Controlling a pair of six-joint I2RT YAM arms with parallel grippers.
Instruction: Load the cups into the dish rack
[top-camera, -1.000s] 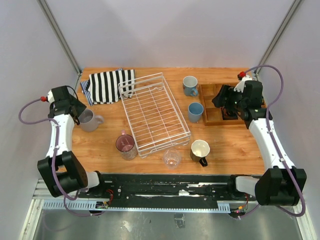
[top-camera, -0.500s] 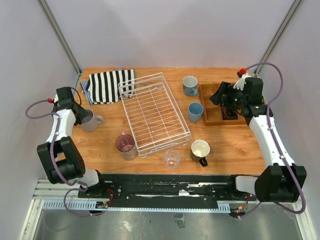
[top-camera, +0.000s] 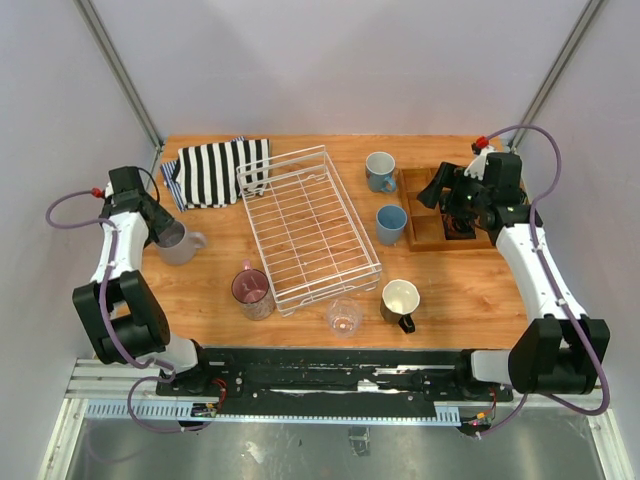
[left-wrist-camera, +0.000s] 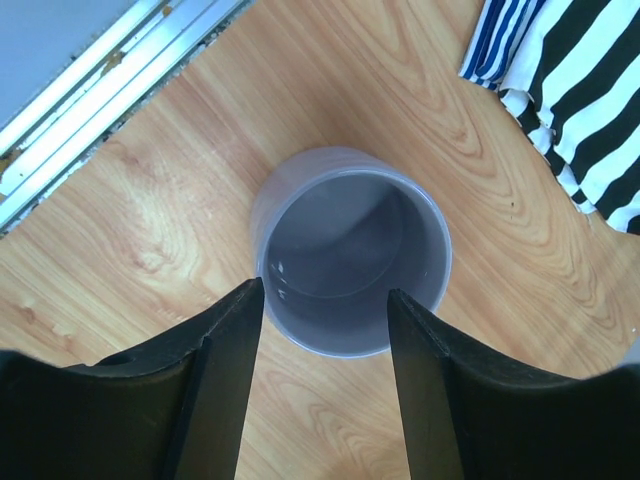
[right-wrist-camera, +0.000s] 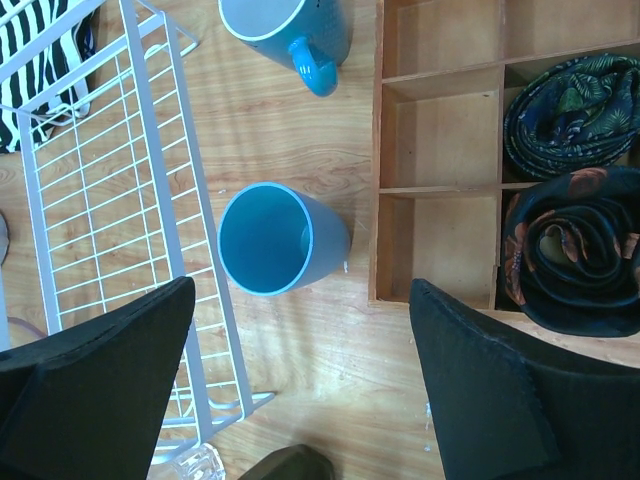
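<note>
The left gripper (left-wrist-camera: 322, 300) had swung in over the grey cup (left-wrist-camera: 350, 250), jaws partly open above its near rim, gripping nothing. The right gripper (right-wrist-camera: 300, 330) hung wide open, empty, above the blue tumbler (right-wrist-camera: 275, 240). Both cups stood on the table outside the rack (top-camera: 352, 210), so loading had yet to begin.

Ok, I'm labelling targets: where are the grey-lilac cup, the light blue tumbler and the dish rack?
grey-lilac cup (left-wrist-camera: 350, 250), left wrist view, inside bottom.
light blue tumbler (right-wrist-camera: 266, 238), right wrist view, inside.
dish rack (top-camera: 281, 160), top view, far rim wire.

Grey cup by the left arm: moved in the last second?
No. The grey cup sits where it was, same gap to the striped towel and the rack.
</note>
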